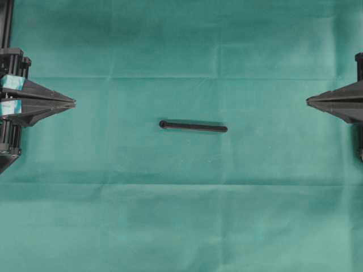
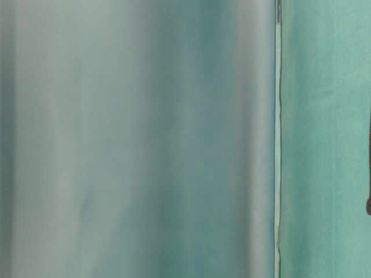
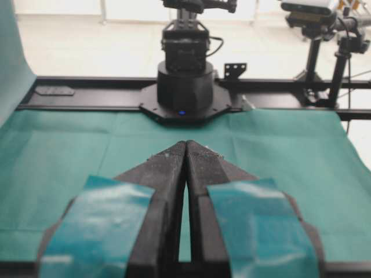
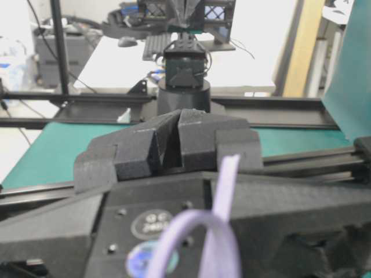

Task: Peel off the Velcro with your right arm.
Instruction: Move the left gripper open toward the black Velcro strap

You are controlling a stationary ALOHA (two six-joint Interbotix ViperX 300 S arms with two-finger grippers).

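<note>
Evidently nothing has begun — both arms sit parked at the edges, and the reach for the Velcro strap (image 1: 193,126) is the step in hand.

From left: the left gripper (image 1: 72,103), with teal-taped fingers (image 3: 95,226), is pinched closed; the strap lies flat mid-cloth (image 1: 181,215), rounded end leftward; the right gripper (image 1: 308,101), jaws together and empty, is well apart from it — it likely must open, cross over and descend.
</note>
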